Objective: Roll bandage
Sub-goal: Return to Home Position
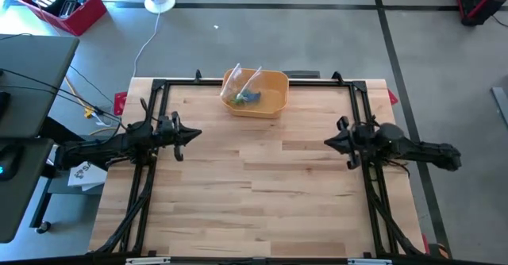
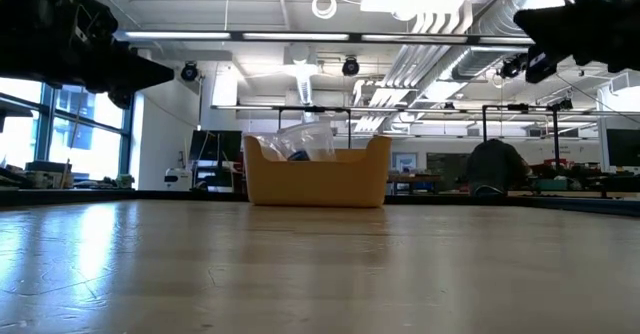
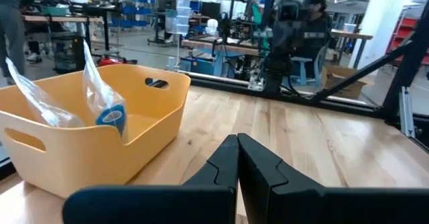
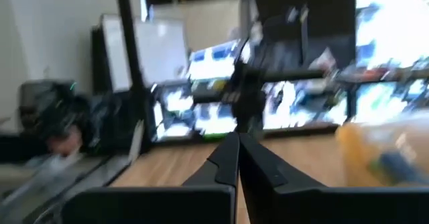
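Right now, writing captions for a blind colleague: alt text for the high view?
A yellow bin holding a zip bag sits at the far edge of the wooden table; left arm and right arm face inward, jaws shut.

The zip bag (bandage apparently inside) lies in the bin, far-centre on the table.

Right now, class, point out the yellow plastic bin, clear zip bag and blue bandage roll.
Yellow plastic bin (image 1: 254, 110): high view, near outer wall.
Clear zip bag (image 3: 95, 86): left wrist view, upright upper film.
Blue bandage roll (image 3: 111, 117): left wrist view, round end face.
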### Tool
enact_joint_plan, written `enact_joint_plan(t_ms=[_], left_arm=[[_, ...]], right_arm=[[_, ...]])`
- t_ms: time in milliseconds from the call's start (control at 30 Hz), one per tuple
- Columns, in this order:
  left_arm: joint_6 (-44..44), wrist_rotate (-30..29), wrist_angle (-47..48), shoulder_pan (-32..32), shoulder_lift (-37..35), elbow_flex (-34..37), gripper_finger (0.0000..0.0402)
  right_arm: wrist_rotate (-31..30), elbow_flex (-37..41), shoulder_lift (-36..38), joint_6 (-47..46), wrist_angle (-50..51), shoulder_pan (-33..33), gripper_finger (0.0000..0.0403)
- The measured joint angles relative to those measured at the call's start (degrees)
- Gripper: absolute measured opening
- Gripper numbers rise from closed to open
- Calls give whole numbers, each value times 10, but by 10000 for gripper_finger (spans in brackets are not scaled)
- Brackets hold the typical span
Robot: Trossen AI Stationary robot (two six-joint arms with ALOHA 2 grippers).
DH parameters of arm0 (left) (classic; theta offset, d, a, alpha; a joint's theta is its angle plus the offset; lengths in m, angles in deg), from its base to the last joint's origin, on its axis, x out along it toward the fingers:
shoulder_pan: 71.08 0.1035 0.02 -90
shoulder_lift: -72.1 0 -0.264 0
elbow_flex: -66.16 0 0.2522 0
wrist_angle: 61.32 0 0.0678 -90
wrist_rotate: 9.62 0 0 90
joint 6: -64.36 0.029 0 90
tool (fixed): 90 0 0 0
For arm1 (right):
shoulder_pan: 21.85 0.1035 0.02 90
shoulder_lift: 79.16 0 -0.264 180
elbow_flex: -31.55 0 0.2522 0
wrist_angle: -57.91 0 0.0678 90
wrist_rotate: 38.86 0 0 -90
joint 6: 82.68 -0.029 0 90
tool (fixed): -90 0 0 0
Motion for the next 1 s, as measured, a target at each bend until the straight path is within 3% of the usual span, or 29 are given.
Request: enact_joint_plan(t_ms=[100,300,767,1000], left_arm=[[0,-17,3,0,2,0,0],[0,-44,10,0,6,0,0],[0,-44,10,0,6,0,3],[0,-45,-9,-22,-36,0,3]], right_arm=[[-2,0,1,-29,69,0,1],[-25,0,-16,-94,78,0,0],[-26,0,-7,-90,78,10,0],[-25,-1,8,-90,77,31,0]])
